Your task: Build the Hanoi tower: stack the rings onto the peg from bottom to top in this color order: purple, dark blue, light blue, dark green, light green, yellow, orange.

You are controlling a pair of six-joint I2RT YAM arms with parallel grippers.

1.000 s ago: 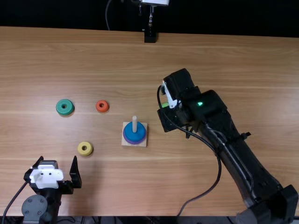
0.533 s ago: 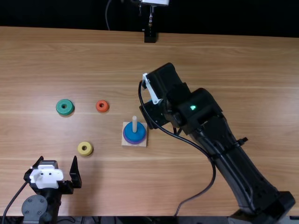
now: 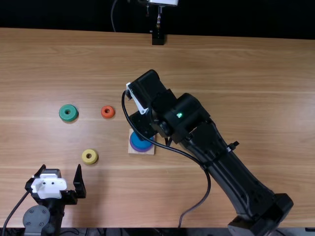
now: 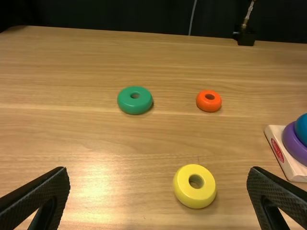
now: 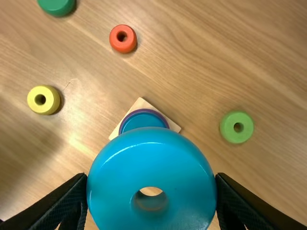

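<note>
Right, so right gripper [image 3: 132, 117] had jaws clamped on light blue ring [image 5: 108, 175], off the table, near the base [image 3: 149, 151] with dark blue ring [image 3: 141, 143] atop purple ring [image 4: 293, 143]. Left gripper [image 3: 61, 169] sat at the near edge, jaws wide apart. Yellow ring [image 3: 89, 157], orange ring [image 3: 108, 111] and dark green ring [image 3: 68, 113] lay left of base, light green ring [image 5: 236, 127] on its other side.
</note>
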